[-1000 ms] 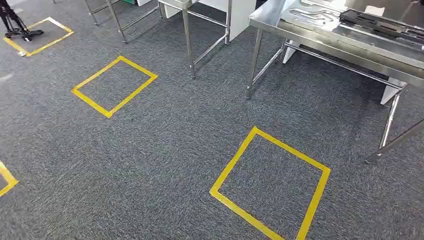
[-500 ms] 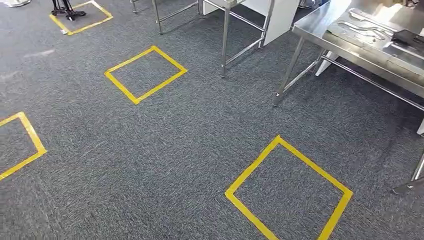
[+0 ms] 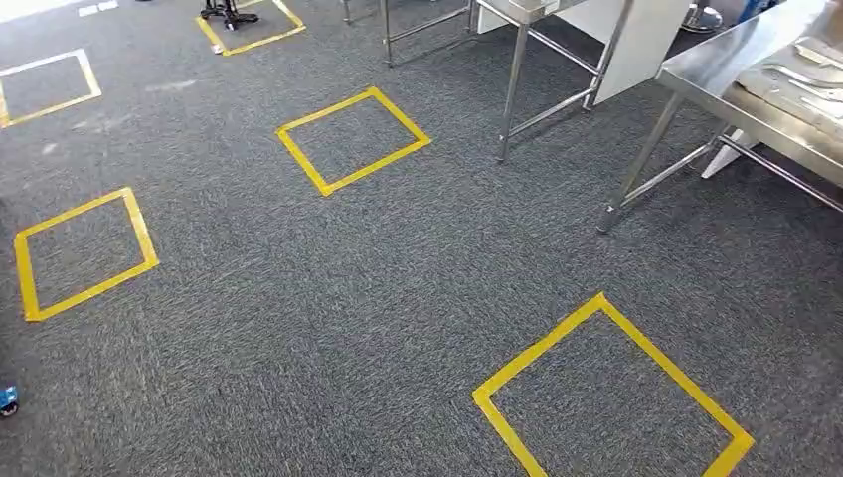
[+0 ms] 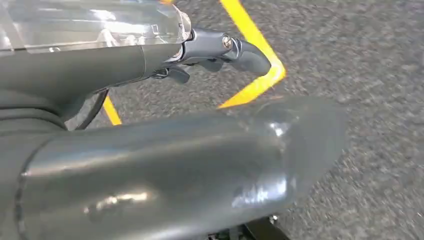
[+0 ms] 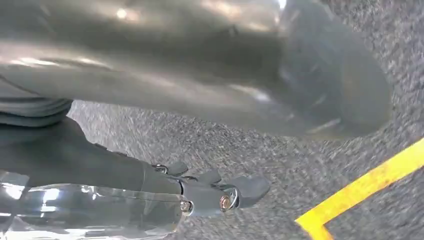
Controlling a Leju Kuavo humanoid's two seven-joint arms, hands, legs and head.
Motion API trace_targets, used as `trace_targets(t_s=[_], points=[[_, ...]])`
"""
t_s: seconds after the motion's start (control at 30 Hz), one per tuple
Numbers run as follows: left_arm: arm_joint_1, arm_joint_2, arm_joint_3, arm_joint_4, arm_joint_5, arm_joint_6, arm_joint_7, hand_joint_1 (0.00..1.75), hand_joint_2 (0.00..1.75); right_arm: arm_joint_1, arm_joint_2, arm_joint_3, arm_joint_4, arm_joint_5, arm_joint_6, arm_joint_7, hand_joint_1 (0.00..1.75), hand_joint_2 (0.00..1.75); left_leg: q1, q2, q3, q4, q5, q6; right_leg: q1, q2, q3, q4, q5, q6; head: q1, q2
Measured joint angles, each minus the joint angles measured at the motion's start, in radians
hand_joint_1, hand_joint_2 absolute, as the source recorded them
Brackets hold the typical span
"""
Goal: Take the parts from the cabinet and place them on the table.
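Flat silvery metal parts (image 3: pixel 807 78) on the shiny stainless-steel table (image 3: pixel 714 81) at far right of the head view — long axes roughly parallel to the table's near edge, pointing direction not clear. Grey speckled carpet (image 3: pixel 298 298) all round, marked with yellow tape squares (image 3: pixel 610 396); steel legs of a second table (image 3: pixel 514 79) and a white panel (image 3: pixel 636 40) further back. Closer in, from the wrist cameras: left hand (image 4: pixel 190 145) and right hand (image 5: pixel 210 80) hanging over carpet and tape — thick grey thumbs, dark fingers (image 4: pixel 235 50) stretched out and apart, holding nothing.
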Motion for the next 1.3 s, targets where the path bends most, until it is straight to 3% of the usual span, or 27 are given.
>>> trace_targets(t_s=[0.07,0.1,0.13,0.2,0.27,0.3,0.37,0.4,0.47,0.5,0.53,0.6,0.63,0.67,0.73,0.8,0.83,0.87,0.9,0.97,1.0,1.03,1.1,1.13,1.17,1.23,1.3], points=[[0.004,0.003,-0.003,0.000,-0.001,0.000,0.001,0.00,0.00,-0.002,-0.001,0.005,0.004,0.001,0.000,0.001,0.00,0.00,0.003,0.008,0.064,-0.117,0.071,-0.001,-0.001,-0.025,0.003,0.004,-0.006,0.004,0.000,0.000],[0.003,0.005,-0.005,0.000,-0.002,0.000,0.001,0.00,0.00,-0.003,-0.001,0.008,0.006,0.002,0.000,0.001,0.00,0.00,0.004,0.026,0.120,-0.217,0.114,0.000,-0.002,-0.037,0.007,0.007,-0.011,0.009,0.000,0.000],[0.002,0.006,-0.006,0.000,-0.002,0.000,0.001,0.00,0.00,-0.002,-0.001,0.011,0.007,0.003,0.000,0.001,0.00,0.00,0.003,0.069,0.161,-0.295,0.128,0.004,0.001,-0.046,0.012,0.010,-0.015,0.015,0.000,0.000],[-0.001,0.007,-0.009,0.000,-0.001,0.000,0.002,0.00,0.00,-0.003,-0.006,0.014,0.010,0.004,0.000,0.002,0.00,0.00,-0.005,0.056,0.159,-0.297,0.128,0.023,0.007,-0.060,0.015,0.010,-0.020,0.028,0.004,0.000],[0.004,0.009,-0.010,0.000,-0.001,0.000,0.004,0.00,0.00,-0.012,-0.006,0.016,0.012,0.005,0.000,-0.001,0.00,0.00,-0.010,0.040,0.149,-0.298,0.129,0.032,0.006,-0.075,0.021,0.005,-0.019,0.038,0.004,0.000],[0.004,0.011,-0.010,0.000,-0.002,0.000,0.004,0.00,0.00,-0.016,-0.006,0.020,0.013,0.008,0.001,-0.006,0.00,0.00,-0.004,0.028,0.157,-0.308,0.135,0.042,0.003,-0.077,0.025,0.005,-0.023,0.046,0.003,0.000],[0.003,0.011,-0.013,0.000,-0.004,-0.001,0.003,0.00,0.00,-0.012,-0.010,0.024,0.016,0.015,0.001,-0.008,0.00,0.00,-0.001,0.013,0.161,-0.315,0.142,0.054,-0.003,0.009,0.002,0.062,-0.071,0.053,0.009,0.000],[0.000,0.011,-0.014,0.000,-0.006,-0.002,0.002,0.00,0.00,-0.010,-0.010,0.026,0.017,0.021,0.001,-0.007,0.00,0.00,-0.001,0.004,0.158,-0.315,0.144,0.059,-0.002,0.032,-0.035,0.138,-0.115,0.053,0.011,0.000],[-0.003,0.012,-0.015,0.000,-0.008,-0.002,0.002,0.00,0.00,-0.005,-0.010,0.036,0.022,0.048,0.001,0.004,0.00,0.00,-0.006,-0.022,0.155,-0.314,0.145,0.062,-0.002,0.045,-0.115,0.293,-0.174,0.052,0.011,0.000],[-0.003,0.012,-0.016,0.000,-0.008,-0.002,0.003,0.00,0.00,-0.002,-0.010,0.045,0.024,0.063,0.002,0.011,0.00,0.00,-0.008,-0.037,0.155,-0.314,0.145,0.062,-0.002,0.047,-0.133,0.319,-0.166,0.050,0.010,0.000],[-0.002,0.013,-0.017,0.000,-0.008,-0.002,0.003,0.00,0.00,-0.002,-0.010,0.052,0.026,0.071,0.002,0.015,0.00,0.00,-0.009,-0.049,0.157,-0.314,0.145,0.062,-0.001,0.048,-0.128,0.298,-0.138,0.047,0.010,0.000],[-0.001,0.013,-0.018,0.000,-0.008,-0.001,0.003,0.00,0.00,0.000,-0.010,0.066,0.029,0.079,0.003,0.021,0.00,0.00,-0.012,-0.079,0.162,-0.313,0.145,0.062,0.001,0.069,-0.063,0.145,-0.036,0.034,0.011,0.000],[-0.001,0.013,-0.019,0.001,-0.008,-0.002,0.003,0.00,0.00,0.002,-0.010,0.069,0.030,0.080,0.003,0.023,0.00,0.00,-0.012,-0.091,0.163,-0.313,0.145,0.061,0.004,0.104,-0.028,0.064,0.005,0.024,0.011,0.000],[-0.002,0.009,-0.019,0.002,-0.008,-0.001,0.003,0.00,0.00,0.004,-0.013,0.071,0.030,0.080,0.002,0.024,0.00,0.00,-0.016,-0.100,0.158,-0.309,0.144,0.056,0.004,0.150,-0.014,0.025,-0.001,0.014,0.009,0.000],[-0.003,0.010,-0.019,0.002,-0.008,-0.001,0.005,0.00,0.00,0.001,-0.013,0.074,0.032,0.081,0.002,0.024,0.00,0.00,-0.007,-0.123,0.150,-0.310,0.147,0.042,0.009,0.124,-0.014,0.016,0.002,0.017,0.010,0.000],[0.005,0.010,-0.019,0.002,-0.007,-0.001,0.006,0.00,0.00,-0.003,-0.013,0.080,0.034,0.082,0.003,0.024,0.00,0.00,-0.005,-0.148,0.144,-0.315,0.152,0.027,0.011,0.103,-0.006,0.004,0.007,0.008,0.012,0.000],[0.007,0.011,-0.019,0.002,-0.007,-0.001,0.006,0.00,0.00,-0.003,-0.011,0.083,0.035,0.083,0.004,0.024,0.00,0.00,-0.005,-0.109,0.145,-0.301,0.145,0.030,0.000,0.085,0.002,-0.012,0.016,0.002,0.010,0.000],[0.007,0.011,-0.019,0.002,-0.007,-0.001,0.006,0.00,0.00,0.001,-0.011,0.086,0.035,0.085,0.006,0.023,0.00,0.00,-0.009,-0.048,0.128,-0.265,0.116,0.026,0.002,0.075,0.009,-0.020,0.016,-0.005,0.009,0.000],[0.003,0.011,-0.019,0.002,-0.007,-0.002,0.005,0.00,0.00,0.006,-0.012,0.087,0.036,0.088,0.007,0.023,0.00,0.00,-0.007,-0.025,0.095,-0.201,0.075,0.021,0.004,0.057,0.010,-0.020,0.016,-0.009,0.005,0.000],[-0.001,0.011,-0.019,0.003,-0.007,-0.002,0.002,0.00,0.00,0.010,-0.012,0.088,0.036,0.091,0.010,0.023,0.00,0.00,0.002,-0.009,0.020,-0.051,0.010,0.009,0.006,0.022,0.010,-0.020,0.012,-0.011,0.006,0.000],[0.000,0.011,-0.019,0.003,-0.007,-0.002,0.001,0.00,0.00,0.010,-0.012,0.088,0.036,0.092,0.010,0.023,0.00,0.00,0.006,-0.007,0.002,-0.015,0.004,0.003,0.006,0.008,0.009,-0.019,0.010,-0.009,0.005,0.000],[0.003,0.011,-0.019,0.003,-0.008,-0.002,0.001,0.00,0.00,0.010,-0.012,0.089,0.037,0.094,0.011,0.024,0.00,0.00,0.012,-0.002,0.009,-0.027,0.023,-0.003,0.005,-0.005,0.011,-0.018,0.007,-0.006,0.005,0.000],[0.006,0.011,-0.019,0.003,-0.008,-0.002,0.000,0.00,0.00,0.008,-0.010,0.092,0.038,0.095,0.012,0.024,0.00,0.00,0.020,0.018,0.083,-0.165,0.100,-0.013,-0.001,-0.030,0.015,-0.011,-0.002,0.006,0.005,0.000],[0.005,0.011,-0.019,0.003,-0.008,-0.002,-0.001,0.00,0.00,0.008,-0.010,0.093,0.038,0.095,0.013,0.024,0.00,0.00,0.024,0.044,0.131,-0.250,0.134,-0.017,-0.003,-0.040,0.018,-0.003,-0.009,0.014,0.004,0.000],[0.002,0.008,-0.020,0.004,-0.008,-0.002,-0.002,0.00,0.00,0.009,-0.011,0.095,0.037,0.095,0.011,0.024,0.00,0.00,0.022,0.086,0.147,-0.292,0.131,-0.016,0.003,-0.049,0.016,0.005,-0.017,0.024,0.003,0.000],[0.002,0.008,-0.020,0.005,-0.008,-0.002,-0.002,0.00,0.00,0.006,-0.011,0.096,0.038,0.097,0.009,0.026,0.00,0.00,0.013,0.057,0.146,-0.287,0.135,0.009,0.006,-0.065,0.022,0.009,-0.022,0.038,0.013,0.000],[0.007,0.008,-0.020,0.005,-0.008,-0.002,-0.002,0.00,0.00,-0.005,-0.011,0.098,0.039,0.098,0.007,0.026,0.00,0.00,0.009,0.039,0.140,-0.289,0.138,0.023,-0.001,-0.080,0.029,0.004,-0.021,0.049,0.012,0.000]])
